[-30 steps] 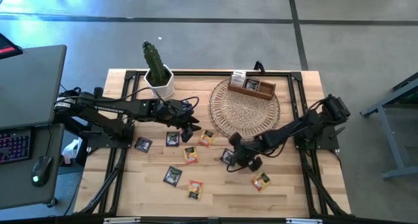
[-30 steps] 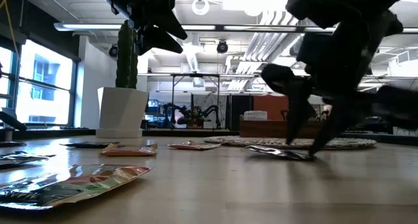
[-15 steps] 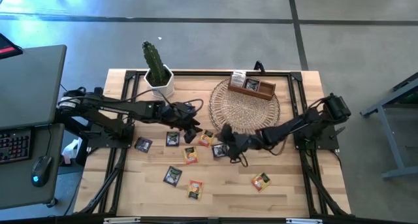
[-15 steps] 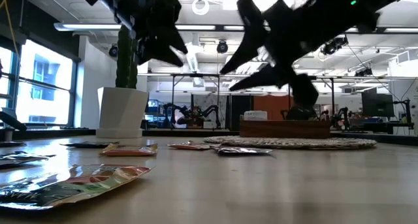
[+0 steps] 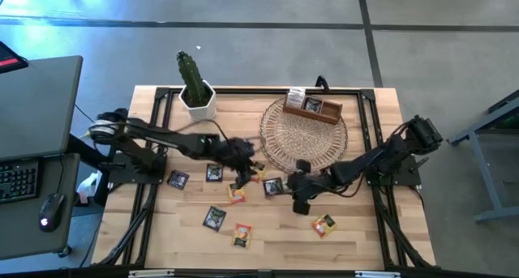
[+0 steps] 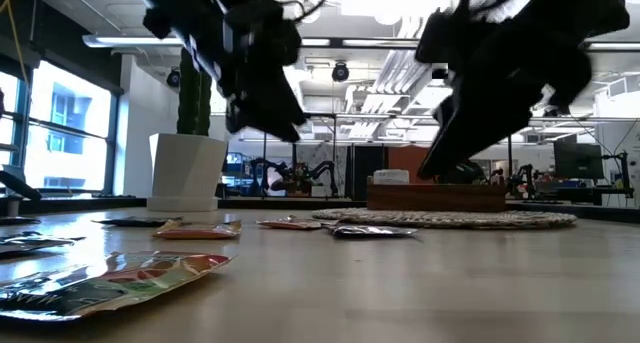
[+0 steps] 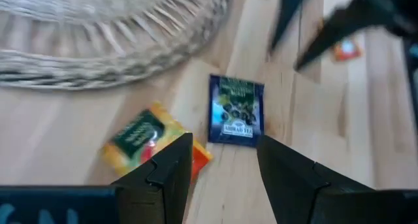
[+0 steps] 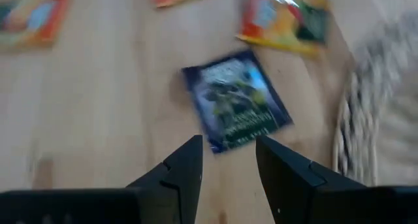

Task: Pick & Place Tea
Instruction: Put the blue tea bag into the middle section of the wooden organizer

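Over on the far left of the table a dark sachet [image 5: 178, 179] lies flat on the wood, with another dark sachet [image 5: 213, 173] just beside it toward the middle, and two more nearer the front edge, a dark one [image 5: 214, 218] and a yellow-orange one [image 5: 242, 233]. None of these is in either arm's reach right now, they simply wait their turn. Next comes the left gripper [image 5: 241, 177], reaching in over the cluster at mid-table with its fingers [image 7: 163, 175] spread and nothing between them; its own camera looks straight down on a blue-black sachet [image 7: 236, 110], with an orange-and-yellow sachet [image 7: 151, 142] just beside that, so it looks lined up to pick one of the pair. Just right of that, the right gripper [image 5: 298, 198] hangs over the same blue-black sachet, fingers [image 8: 183, 172] parted and empty, the packet lying free on the wood ahead of them. Two arms on one packet: I'd say one must give way before either closes. Behind them sits the round wicker mat [image 5: 304, 134] with the wooden box [image 5: 311, 107] on its far side, which I take to be where the tea is meant to go. Farthest right, a lone orange sachet [image 5: 324, 224] lies near the front, well apart from the rest.
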### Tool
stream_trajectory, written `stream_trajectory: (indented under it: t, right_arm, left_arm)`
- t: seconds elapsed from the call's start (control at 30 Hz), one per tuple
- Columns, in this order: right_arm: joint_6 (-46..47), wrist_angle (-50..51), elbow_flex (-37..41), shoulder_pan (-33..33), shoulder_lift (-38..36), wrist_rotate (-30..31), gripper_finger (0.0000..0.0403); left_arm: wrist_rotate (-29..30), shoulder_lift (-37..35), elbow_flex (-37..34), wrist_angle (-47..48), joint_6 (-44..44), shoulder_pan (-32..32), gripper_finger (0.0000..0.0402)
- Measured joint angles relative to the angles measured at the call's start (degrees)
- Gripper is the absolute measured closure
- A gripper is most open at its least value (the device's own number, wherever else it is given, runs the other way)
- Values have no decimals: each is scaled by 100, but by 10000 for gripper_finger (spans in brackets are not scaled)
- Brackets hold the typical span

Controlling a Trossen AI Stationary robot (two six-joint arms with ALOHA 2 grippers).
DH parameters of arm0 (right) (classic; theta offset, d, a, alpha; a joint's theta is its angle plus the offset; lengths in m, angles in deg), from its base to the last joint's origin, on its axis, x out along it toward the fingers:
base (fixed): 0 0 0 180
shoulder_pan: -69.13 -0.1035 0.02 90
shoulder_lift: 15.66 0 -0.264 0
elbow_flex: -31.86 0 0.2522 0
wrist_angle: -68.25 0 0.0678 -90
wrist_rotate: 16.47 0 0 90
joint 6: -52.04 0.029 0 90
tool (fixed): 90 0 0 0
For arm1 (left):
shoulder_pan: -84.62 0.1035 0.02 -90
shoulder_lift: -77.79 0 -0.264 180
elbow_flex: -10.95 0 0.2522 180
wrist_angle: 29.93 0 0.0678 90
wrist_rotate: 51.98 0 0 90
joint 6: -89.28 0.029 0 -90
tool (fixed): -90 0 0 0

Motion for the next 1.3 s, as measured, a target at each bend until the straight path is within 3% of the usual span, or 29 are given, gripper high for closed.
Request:
stream_trajectory:
  t: [0.07,0.2,0.33,0.5,0.73,0.97,1.13,1.3]
  right_arm:
    - [936,25,0,3,142,83,263]
    - [2013,-108,0,74,365,-303,263]
    - [2630,-322,-10,87,628,38,263]
    - [3199,-491,-20,283,987,-260,263]
    - [3157,-1252,-21,533,1167,-391,263]
    - [2925,-1283,-17,705,1186,-636,276]
    - [2362,-1296,-11,710,1188,-753,315]
    - [1970,-1311,-3,704,1197,-748,379]
  left_arm:
    - [-9,338,-5,-378,20,-145,232]
    - [-104,976,-4,-1004,-11,-354,232]
    - [88,1364,-2,-1174,-260,-399,232]
    - [147,1653,-2,-1269,-354,-395,232]
    - [-52,1877,2,-1821,-466,-393,232]
    - [-128,2032,58,-1943,-474,-391,232]
    - [-285,2039,103,-1871,-475,-393,232]
    - [-469,2041,103,-1887,-608,-388,232]
